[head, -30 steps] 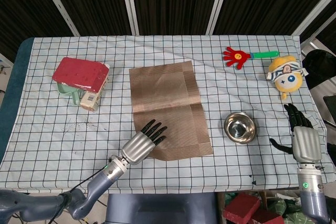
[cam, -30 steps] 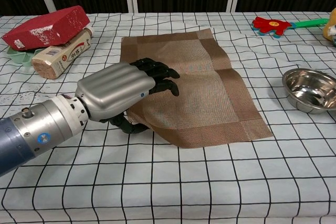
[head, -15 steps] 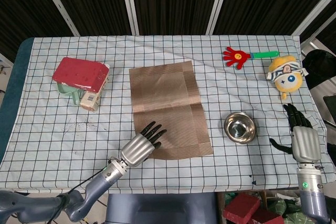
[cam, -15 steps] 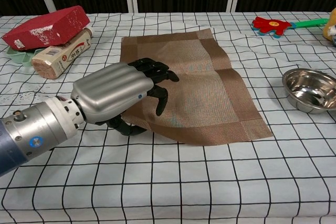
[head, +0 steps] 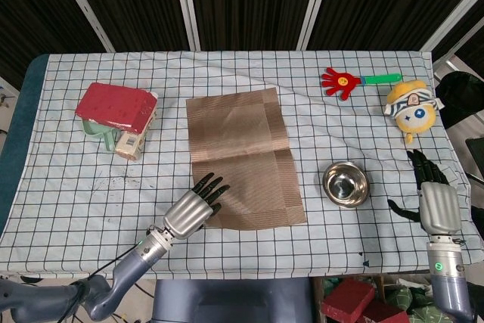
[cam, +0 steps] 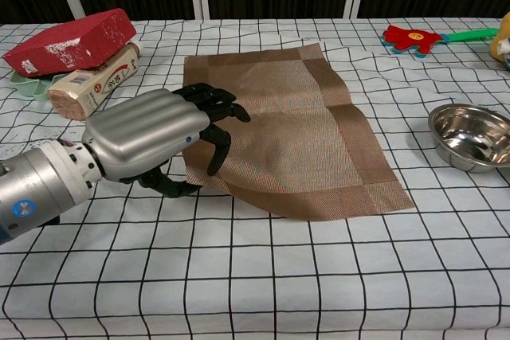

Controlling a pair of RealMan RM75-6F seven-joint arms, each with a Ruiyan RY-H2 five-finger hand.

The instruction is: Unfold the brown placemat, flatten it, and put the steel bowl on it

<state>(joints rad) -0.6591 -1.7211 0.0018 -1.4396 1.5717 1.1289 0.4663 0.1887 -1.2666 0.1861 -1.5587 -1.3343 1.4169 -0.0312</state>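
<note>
Left hand (cam: 151, 137): near left of the table, at the near left corner of the placemat; the dark fingers (cam: 215, 101) are apart and partly curled, holding nothing, their tips over the mat's left border. Whether they touch the mat cannot be told.
Right hand (head: 437, 200): near right edge of the table, seen only in the head view; fingers spread and pointing away, holding nothing, well apart from the bowl.
Brown placemat (head: 242, 160): unfolded in the middle of the checked tablecloth (head: 340, 134), a crease running across its middle; the near edge lifts slightly off the cloth in the chest view.
Steel bowl (head: 346, 183): upright on the cloth, just right of the placemat's near right part, not on the mat.
Red box (head: 113, 105): far left, resting tilted on a carton (cam: 89, 81) and a pale green dish (cam: 28, 85).
Plush toy (head: 411, 107): far right, yellow with a striped cap.
Hand-shaped clapper (head: 355, 79): far right, red hand with green handle, just left of the plush toy.
</note>
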